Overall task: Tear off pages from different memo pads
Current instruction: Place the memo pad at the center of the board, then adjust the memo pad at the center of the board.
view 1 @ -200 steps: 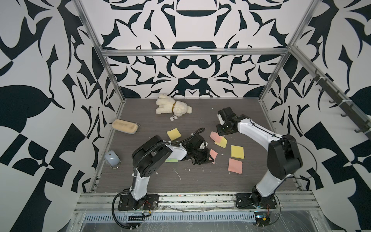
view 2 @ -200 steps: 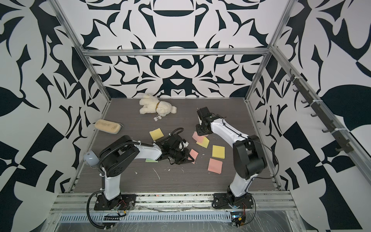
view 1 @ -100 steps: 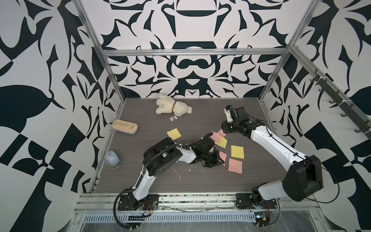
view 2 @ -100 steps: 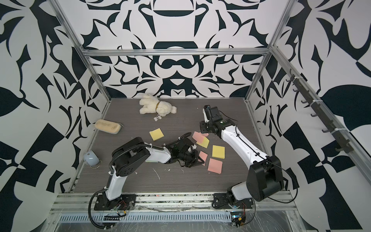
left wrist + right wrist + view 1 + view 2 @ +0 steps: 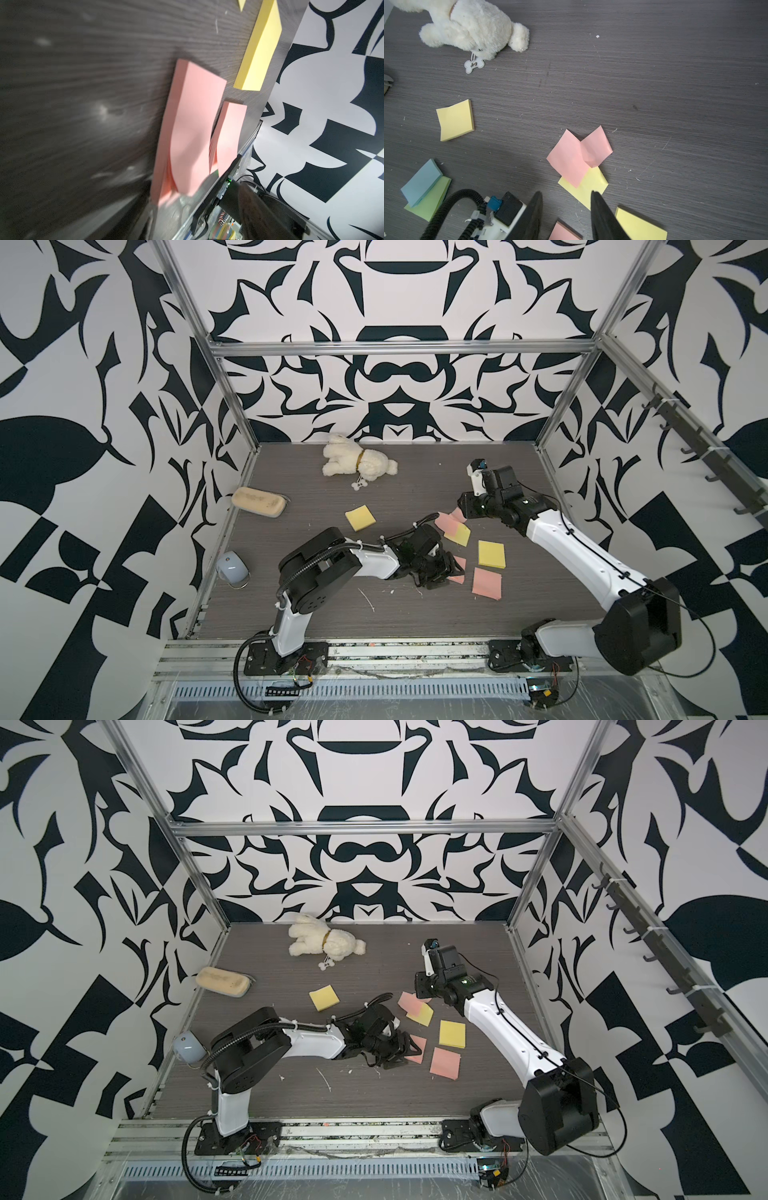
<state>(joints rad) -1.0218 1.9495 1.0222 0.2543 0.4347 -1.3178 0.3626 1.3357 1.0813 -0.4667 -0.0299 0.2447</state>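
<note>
Three loose pages [image 5: 569,160], two pink overlapping one yellow, lie just ahead of the right gripper [image 5: 565,192], whose jaws are parted and empty. A pink memo pad [image 5: 195,99], its top sheet curled up, sits beside the left gripper [image 5: 444,572]; its jaws are parted, though I cannot tell whether they are moving.

only thing you can actually read is "dog", lowercase dark letters, on the small white bone-shaped tag [image 5: 474,64], dangling by a cord from the white plush dog [image 5: 467,27]

Left arm [image 5: 374,566] reaches low across the middle; right arm [image 5: 573,547] stretches forward, its fingers [image 5: 602,212] parted.
</note>
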